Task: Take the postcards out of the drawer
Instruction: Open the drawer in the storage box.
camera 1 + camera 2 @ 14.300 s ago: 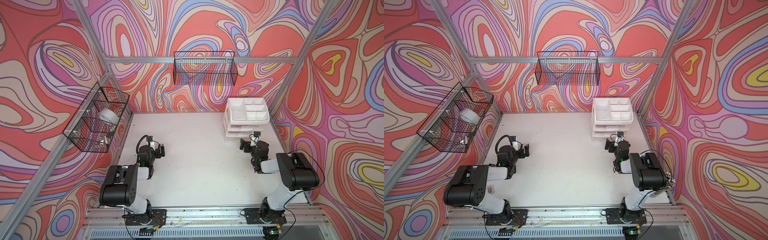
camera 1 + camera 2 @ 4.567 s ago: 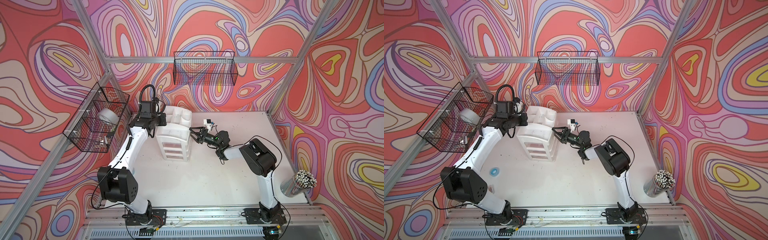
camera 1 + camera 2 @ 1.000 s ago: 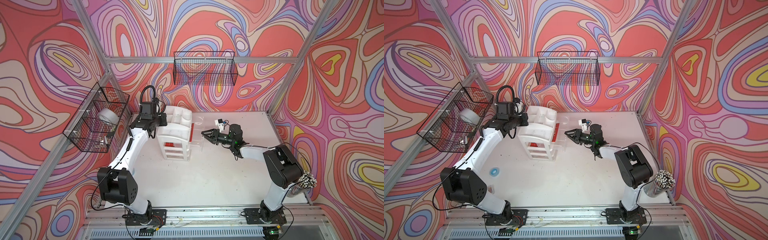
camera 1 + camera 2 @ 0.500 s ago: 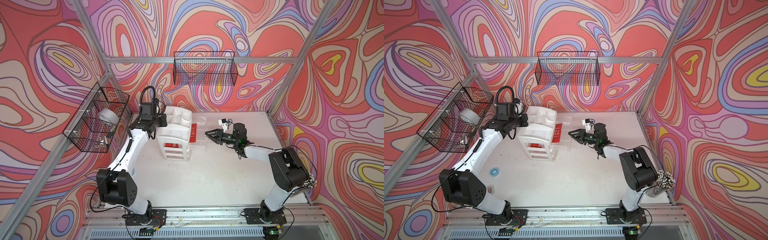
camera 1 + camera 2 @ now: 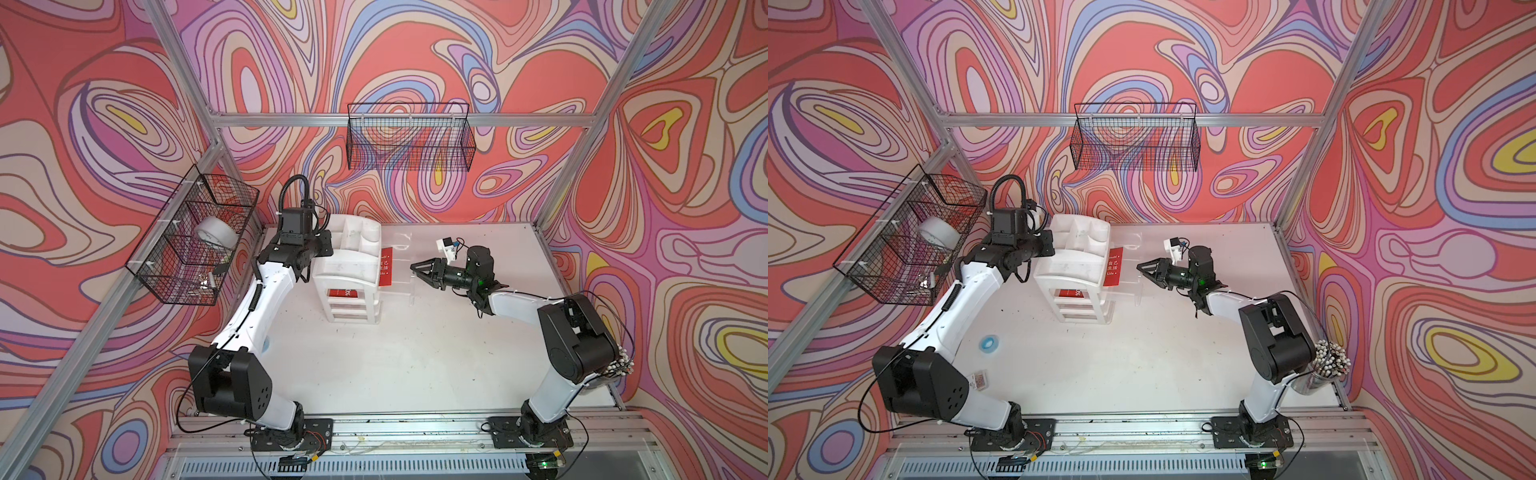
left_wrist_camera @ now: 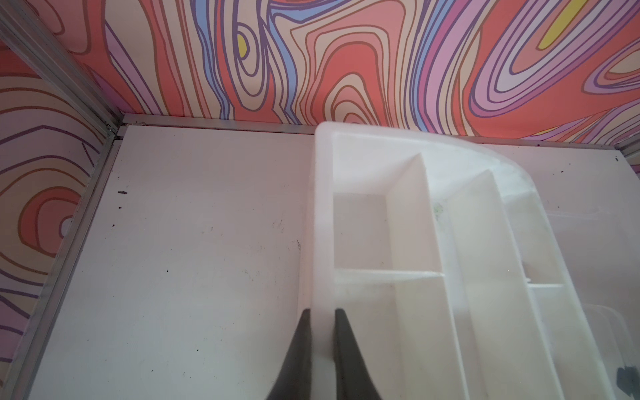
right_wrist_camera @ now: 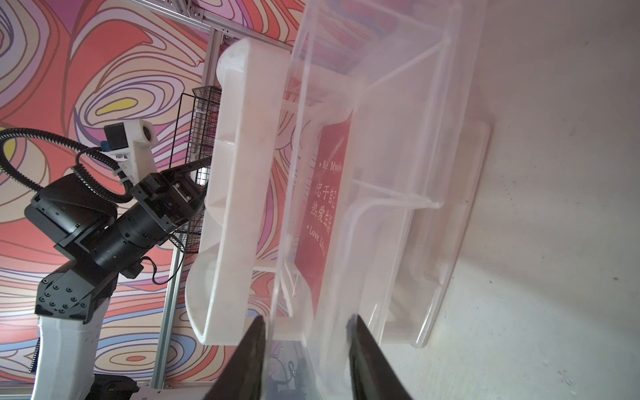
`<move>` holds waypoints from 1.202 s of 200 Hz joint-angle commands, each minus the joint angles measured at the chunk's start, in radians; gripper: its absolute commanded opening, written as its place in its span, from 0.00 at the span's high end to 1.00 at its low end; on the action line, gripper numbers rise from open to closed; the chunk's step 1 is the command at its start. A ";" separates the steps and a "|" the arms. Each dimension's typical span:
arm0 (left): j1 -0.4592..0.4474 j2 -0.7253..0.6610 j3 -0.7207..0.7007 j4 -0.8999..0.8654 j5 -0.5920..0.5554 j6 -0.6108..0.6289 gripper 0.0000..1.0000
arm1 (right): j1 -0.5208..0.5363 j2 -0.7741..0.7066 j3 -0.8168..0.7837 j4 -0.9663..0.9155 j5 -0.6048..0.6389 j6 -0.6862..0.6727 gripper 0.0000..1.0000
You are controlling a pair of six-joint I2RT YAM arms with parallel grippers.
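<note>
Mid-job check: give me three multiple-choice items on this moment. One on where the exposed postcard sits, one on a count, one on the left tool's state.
1. Where does the most exposed red postcard lie?
A. in the pulled-out clear drawer
B. in a wall basket
C. flat on the table

2. How many red postcards show in both top views?
A. one
B. two
C. four

3. How is the left tool?
A. open above the table
B. shut on a postcard
C. shut on the rim of the white drawer unit

Key:
1 A, the right wrist view shows the card inside the clear walls.
2 B, one is in the drawer, and a second card shows through an opening in the unit's near face.
3 C, the left wrist view shows it pinching the rim.
</note>
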 commanded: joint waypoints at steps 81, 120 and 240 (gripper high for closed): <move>0.021 -0.001 -0.018 -0.066 -0.101 0.026 1.00 | -0.062 0.009 0.092 -0.176 0.003 -0.166 0.63; 0.022 0.009 -0.009 -0.064 -0.081 0.027 1.00 | -0.064 0.034 0.150 -0.262 -0.004 -0.222 0.61; 0.022 0.025 -0.018 -0.061 -0.063 0.000 1.00 | -0.065 0.025 0.208 -0.449 0.068 -0.334 0.48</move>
